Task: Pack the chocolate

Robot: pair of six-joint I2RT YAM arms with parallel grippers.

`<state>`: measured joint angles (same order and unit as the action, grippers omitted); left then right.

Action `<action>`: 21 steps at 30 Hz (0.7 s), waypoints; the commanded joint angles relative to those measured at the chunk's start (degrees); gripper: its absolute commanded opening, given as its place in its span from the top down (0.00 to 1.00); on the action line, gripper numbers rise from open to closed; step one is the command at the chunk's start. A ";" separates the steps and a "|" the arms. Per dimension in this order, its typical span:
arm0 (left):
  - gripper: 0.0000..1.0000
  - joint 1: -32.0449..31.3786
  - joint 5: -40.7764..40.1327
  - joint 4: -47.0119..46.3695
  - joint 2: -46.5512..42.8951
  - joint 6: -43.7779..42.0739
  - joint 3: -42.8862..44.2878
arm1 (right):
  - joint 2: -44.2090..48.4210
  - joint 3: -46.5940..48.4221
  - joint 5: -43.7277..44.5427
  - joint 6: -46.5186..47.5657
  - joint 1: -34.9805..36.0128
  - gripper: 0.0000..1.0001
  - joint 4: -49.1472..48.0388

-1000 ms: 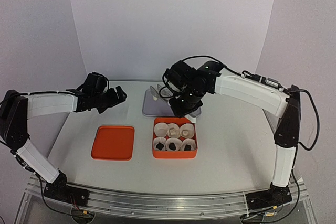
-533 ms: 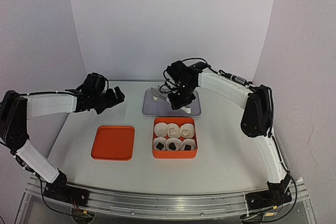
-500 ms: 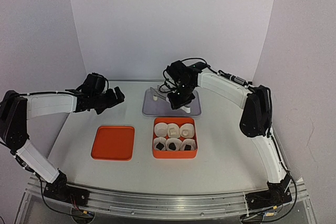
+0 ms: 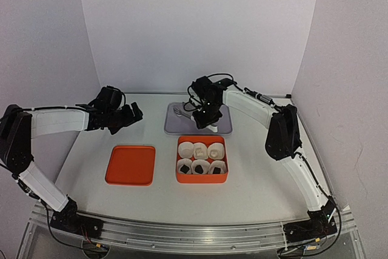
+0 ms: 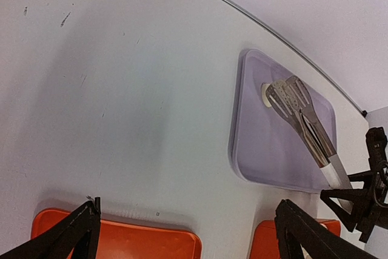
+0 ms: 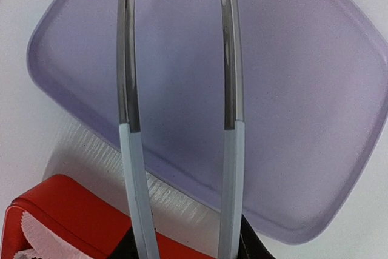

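"Which step was it?"

"Picking up. A cream chocolate (image 5: 265,93) lay on the tray (image 5: 267,156) at the tips of the tongs (image 5: 309,131), which the right tool (image 4: 205,118) gripped. Next likely called for a squeeze, then a carry to the box (image 4: 202,179)."

"And the pose?"

"The right arm (image 4: 248,102) reached over the tray — the left tool (image 4: 134,113) hung wide open above the tabletop (image 5: 121,89)."
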<state>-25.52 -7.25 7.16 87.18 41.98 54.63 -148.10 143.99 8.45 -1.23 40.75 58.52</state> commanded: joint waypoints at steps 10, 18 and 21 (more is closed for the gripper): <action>0.00 0.38 -0.62 -0.22 1.23 -0.44 0.99 | -2.36 4.11 -1.34 3.32 -0.15 0.65 -0.93; 0.00 0.47 -0.59 0.05 1.61 -0.72 1.77 | -2.57 3.24 -0.28 3.40 -0.57 0.66 -0.89; 0.00 0.47 -0.58 0.12 1.72 -0.79 1.95 | -2.77 3.12 -0.31 3.49 -0.69 0.66 -0.91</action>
<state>-25.41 -7.27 7.51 88.44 41.93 54.63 -150.17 145.51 7.92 1.63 40.45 58.37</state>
